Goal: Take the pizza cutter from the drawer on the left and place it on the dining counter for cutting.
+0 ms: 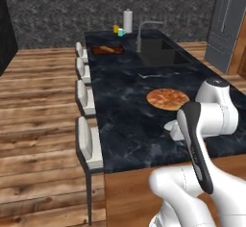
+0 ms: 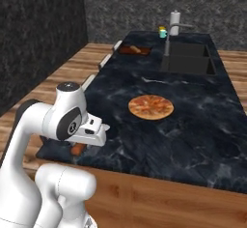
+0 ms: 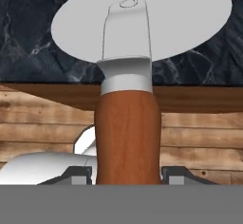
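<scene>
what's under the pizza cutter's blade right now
In the hand view, the pizza cutter, held in the gripper, has its round blade over the dining counter edge. Black marble shows around the blade; the patch directly beneath it is covered. Below the handle lies wood floor.

The pizza cutter (image 3: 127,118) stands up the middle of the hand view: a thick reddish-brown wooden handle at the bottom, a silver collar above it, and a flat grey round blade across the top, with a fork arm running to a small hub near the upper edge. Its blade lies over the black veined edge of the counter (image 3: 28,42). In the right base view a bit of the handle (image 2: 78,149) shows at lower left, by the near corner.

The counter (image 1: 125,120) is a long black white-veined marble island with brown wood sides, running from centre to upper middle.
</scene>
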